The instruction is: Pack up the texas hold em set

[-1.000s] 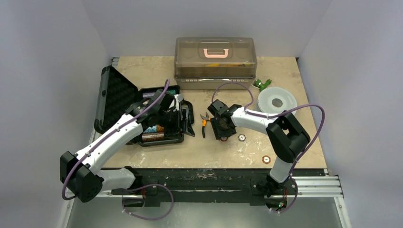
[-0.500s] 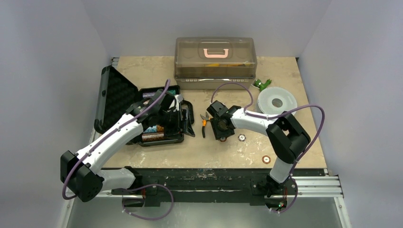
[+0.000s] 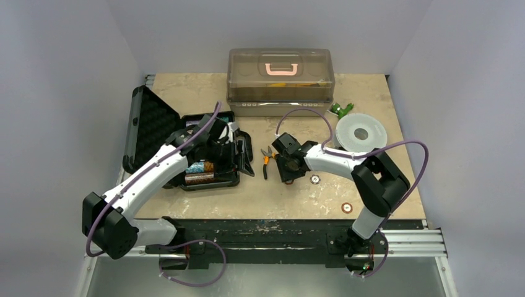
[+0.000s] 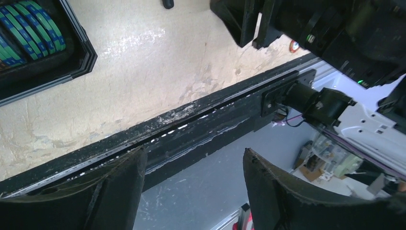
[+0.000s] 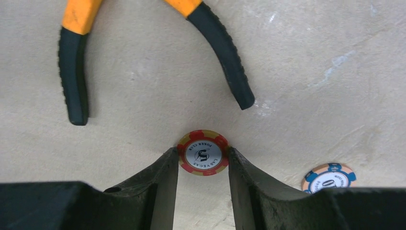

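The black case (image 3: 151,127) of the texas hold em set lies open at the left, with rows of teal chips (image 4: 28,28) in its tray. My left gripper (image 3: 232,151) hovers over the case's right edge. In the left wrist view the left gripper (image 4: 194,153) is open with nothing between its fingers. My right gripper (image 3: 291,170) is down on the table right of the case. In the right wrist view its fingertips (image 5: 172,155) press both sides of a red-and-yellow poker chip (image 5: 202,153) lying flat. A blue-and-peach chip (image 5: 329,176) lies just to the right.
Orange-handled pliers (image 3: 267,158) lie just left of the right gripper, their handles (image 5: 225,57) just beyond the red chip. Another loose chip (image 3: 347,208) sits near the front edge. A translucent brown box (image 3: 280,74) stands at the back, a white disc (image 3: 361,132) and a green piece (image 3: 340,109) at the back right.
The right gripper's jaws have narrowed onto the red chip and the arm has shifted slightly. The left arm has barely moved and its jaws stay as wide.
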Robot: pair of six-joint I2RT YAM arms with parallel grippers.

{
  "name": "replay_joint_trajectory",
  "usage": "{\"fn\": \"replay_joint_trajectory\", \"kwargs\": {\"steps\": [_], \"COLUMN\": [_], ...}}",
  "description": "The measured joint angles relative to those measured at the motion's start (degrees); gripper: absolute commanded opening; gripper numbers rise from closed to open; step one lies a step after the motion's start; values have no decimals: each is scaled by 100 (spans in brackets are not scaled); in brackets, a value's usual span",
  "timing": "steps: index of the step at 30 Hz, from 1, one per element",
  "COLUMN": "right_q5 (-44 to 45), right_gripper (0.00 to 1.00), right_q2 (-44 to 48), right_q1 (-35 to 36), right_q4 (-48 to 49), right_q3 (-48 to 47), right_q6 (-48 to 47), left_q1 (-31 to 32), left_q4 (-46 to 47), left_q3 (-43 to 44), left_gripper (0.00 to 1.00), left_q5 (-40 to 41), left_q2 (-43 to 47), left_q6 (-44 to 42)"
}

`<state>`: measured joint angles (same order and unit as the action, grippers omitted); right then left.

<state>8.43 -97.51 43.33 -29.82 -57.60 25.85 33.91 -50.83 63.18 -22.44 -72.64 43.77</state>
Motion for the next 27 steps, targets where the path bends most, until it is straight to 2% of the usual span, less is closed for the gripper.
{"fn": "replay_joint_trajectory", "kwargs": {"steps": [11, 18, 27], "right_q5": [-378, -520, -688], "right_gripper": [34, 34, 34], "right_q2": [269, 584, 874], "right_q1": [7, 7, 7], "right_q4": [420, 533, 457], "right_q3": [101, 101, -240], "right_q6": [-205, -326, -426], "left_q1": [-1045, -1174, -1523], "left_q4": [680, 1106, 2100], "left_q3": [-319, -319, -317], "left_gripper": [71, 70, 69], "left_q5": [-1032, -1510, -2046], "left_q2": [-116, -605, -1198], "left_q6": [319, 560, 1325]}}
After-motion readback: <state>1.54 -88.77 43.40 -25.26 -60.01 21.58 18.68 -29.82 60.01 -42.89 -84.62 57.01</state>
